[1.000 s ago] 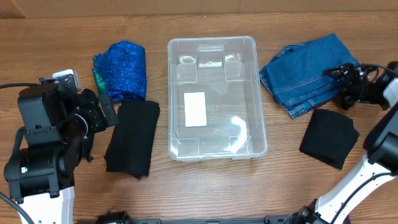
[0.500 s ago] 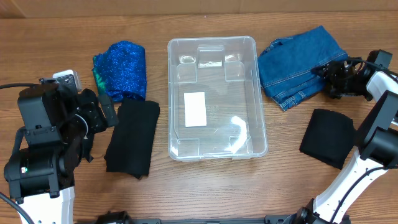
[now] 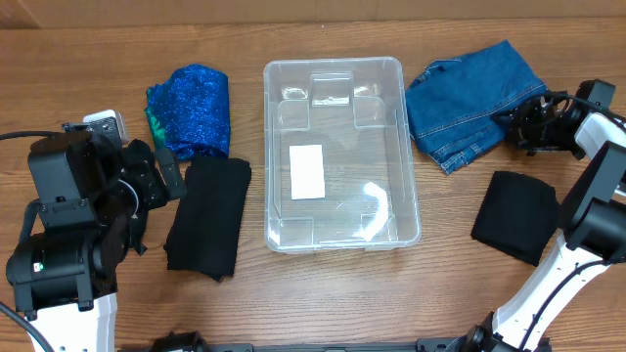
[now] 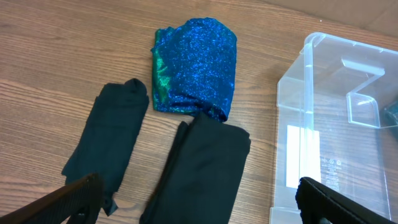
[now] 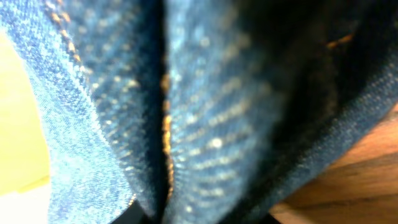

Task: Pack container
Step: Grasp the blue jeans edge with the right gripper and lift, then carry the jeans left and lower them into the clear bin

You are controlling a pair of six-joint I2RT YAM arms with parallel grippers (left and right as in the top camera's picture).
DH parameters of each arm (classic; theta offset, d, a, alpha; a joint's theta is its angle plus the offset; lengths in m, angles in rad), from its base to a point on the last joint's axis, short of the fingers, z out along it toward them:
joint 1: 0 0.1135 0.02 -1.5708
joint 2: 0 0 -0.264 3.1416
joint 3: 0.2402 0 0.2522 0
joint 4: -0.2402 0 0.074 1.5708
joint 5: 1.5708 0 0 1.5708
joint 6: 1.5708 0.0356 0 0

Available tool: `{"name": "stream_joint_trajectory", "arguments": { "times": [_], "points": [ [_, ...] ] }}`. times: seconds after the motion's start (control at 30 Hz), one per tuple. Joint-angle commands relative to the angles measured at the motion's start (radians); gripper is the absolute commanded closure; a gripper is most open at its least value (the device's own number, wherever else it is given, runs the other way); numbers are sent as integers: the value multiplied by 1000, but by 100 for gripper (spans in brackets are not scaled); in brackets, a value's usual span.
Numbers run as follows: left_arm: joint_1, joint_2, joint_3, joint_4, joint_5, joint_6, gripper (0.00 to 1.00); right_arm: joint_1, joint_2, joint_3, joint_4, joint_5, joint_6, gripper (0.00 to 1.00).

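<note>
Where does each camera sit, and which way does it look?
Overhead: above the table, facing straight down at the container and jeans; left arm and right arm show.
Left wrist: on the left arm, angled down at the glittery blue cloth; its open fingers show.
Right wrist: close up on the jeans; no fingers clearly visible.
Shared: overhead and left wrist both see container and blue cloth.
</note>
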Motion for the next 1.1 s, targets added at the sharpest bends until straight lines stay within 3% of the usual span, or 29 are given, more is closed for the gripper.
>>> {"name": "stream_joint_trajectory", "arguments": {
  "times": [0.0, 0.07, 0.6, 1.07],
  "points": [
    [0, 1, 26, 1, -12, 1, 0, 23, 48, 19, 11, -47, 2, 88],
    [0, 1, 26, 1, -12, 1, 0, 23, 44, 43, 11, -76, 2, 96],
    [0, 1, 26, 6, -14, 1, 0, 24, -196, 214, 13, -158, -28, 96],
    [0, 1, 26, 5, -37, 1, 0, 24, -381, 246, 119, -385, -35, 96]
  ]
}}
